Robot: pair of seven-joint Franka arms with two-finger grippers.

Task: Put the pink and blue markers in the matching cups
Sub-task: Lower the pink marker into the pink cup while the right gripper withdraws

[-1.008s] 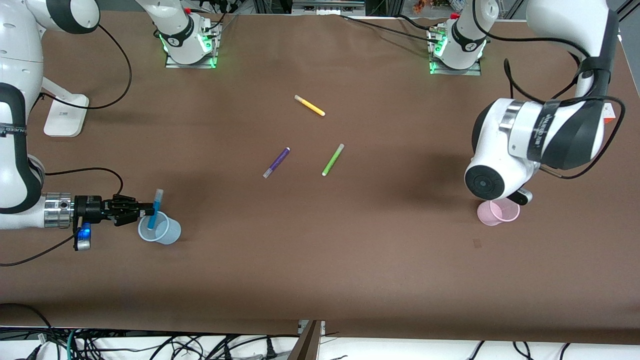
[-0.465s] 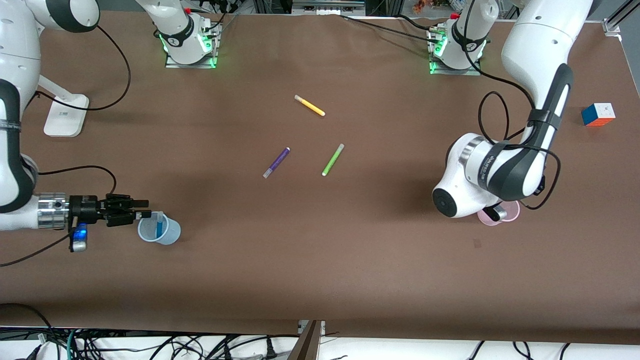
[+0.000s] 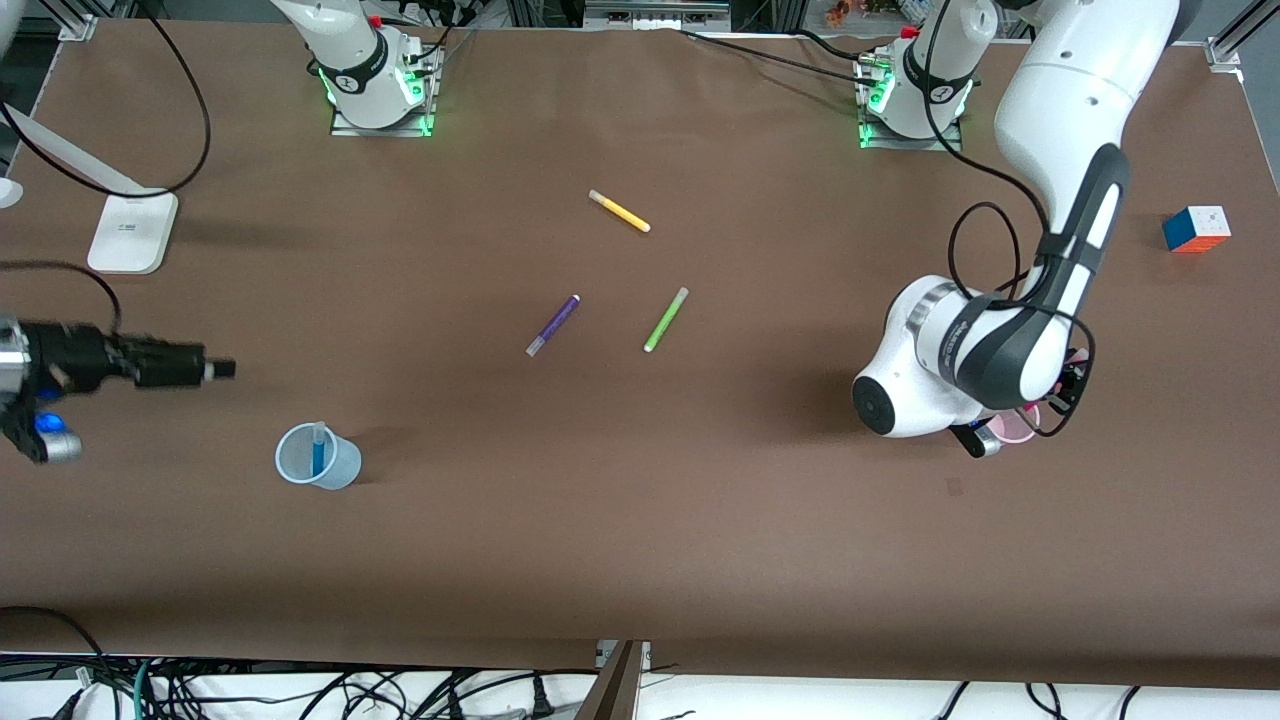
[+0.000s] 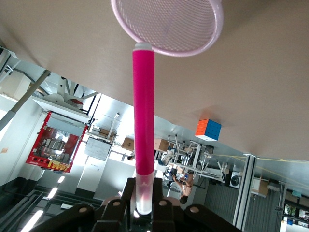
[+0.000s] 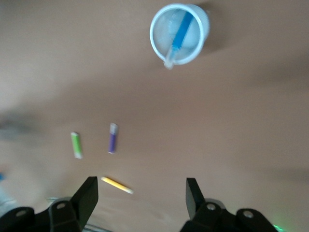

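The pale blue cup (image 3: 318, 456) stands near the right arm's end of the table with the blue marker (image 3: 318, 452) standing in it. Both show in the right wrist view, cup (image 5: 179, 34) and marker (image 5: 181, 30). My right gripper (image 3: 220, 370) is open and empty, drawn away from the cup (image 5: 141, 193). My left gripper (image 4: 144, 198) is shut on the pale cap end of the pink marker (image 4: 144, 111). The marker's other end reaches the rim of the pale pink cup (image 4: 169, 24). In the front view the left arm covers most of that cup (image 3: 1024, 428).
A yellow pen (image 3: 620, 211), a purple pen (image 3: 553, 325) and a green pen (image 3: 666, 319) lie at the table's middle. A colour cube (image 3: 1196, 228) sits near the left arm's end. A white stand (image 3: 130, 232) sits near the right arm's end.
My right gripper let the blue marker drop into the blue cup, opened and drew back from it. My left arm swung lower over the pink cup.
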